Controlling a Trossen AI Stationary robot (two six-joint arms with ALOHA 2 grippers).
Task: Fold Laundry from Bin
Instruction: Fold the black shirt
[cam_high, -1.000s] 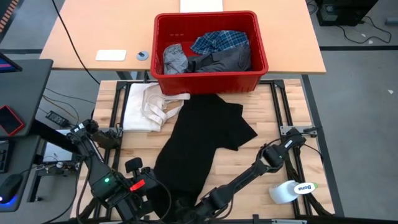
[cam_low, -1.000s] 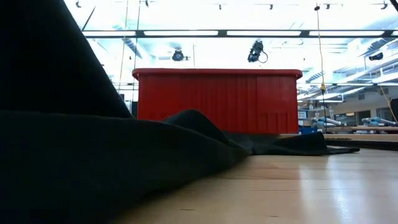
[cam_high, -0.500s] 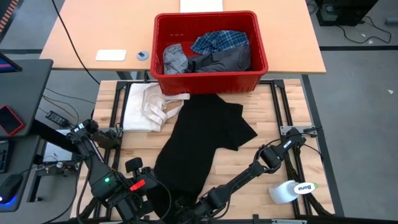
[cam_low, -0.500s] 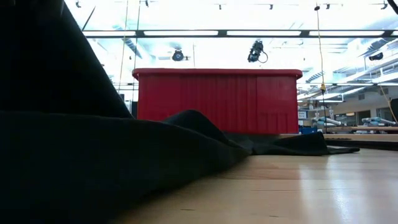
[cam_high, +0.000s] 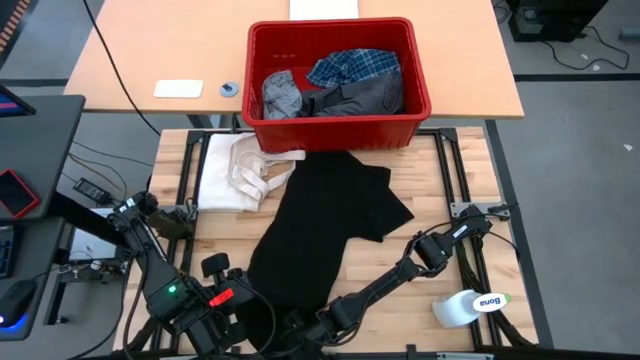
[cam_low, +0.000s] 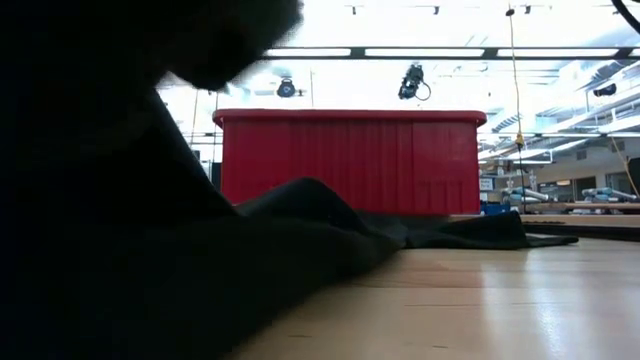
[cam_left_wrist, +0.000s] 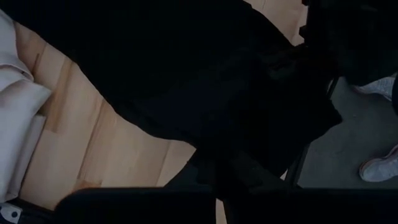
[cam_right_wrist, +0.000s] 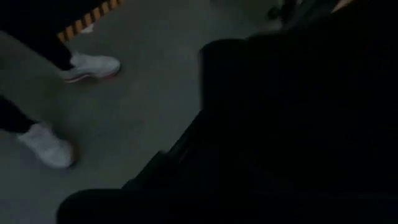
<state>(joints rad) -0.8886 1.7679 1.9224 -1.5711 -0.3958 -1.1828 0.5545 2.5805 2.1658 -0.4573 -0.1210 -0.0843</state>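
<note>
**Both pincers shut at the near edge of the black garment**

From above I see the red bin (cam_high: 338, 72) at the far side, with the plaid shirt (cam_high: 352, 65), the light grey garment (cam_high: 281, 95) and the dark grey garment (cam_high: 362, 97) inside. The black garment (cam_high: 318, 228) lies spread on the counter (cam_high: 440, 215), next to the cream cloth (cam_high: 238, 170). My left pincer (cam_high: 262, 335) and right pincer (cam_high: 300, 332) sit close together at its near edge, both squeezed shut. I cannot tell if they hold the cloth.

The low view adds something: black cloth bulges up near the camera. The right wrist view shows white shoes (cam_right_wrist: 90, 66) on the floor. The counter's right side is mostly bare wood, with a white bottle near the corner and my right arm across it.
</note>
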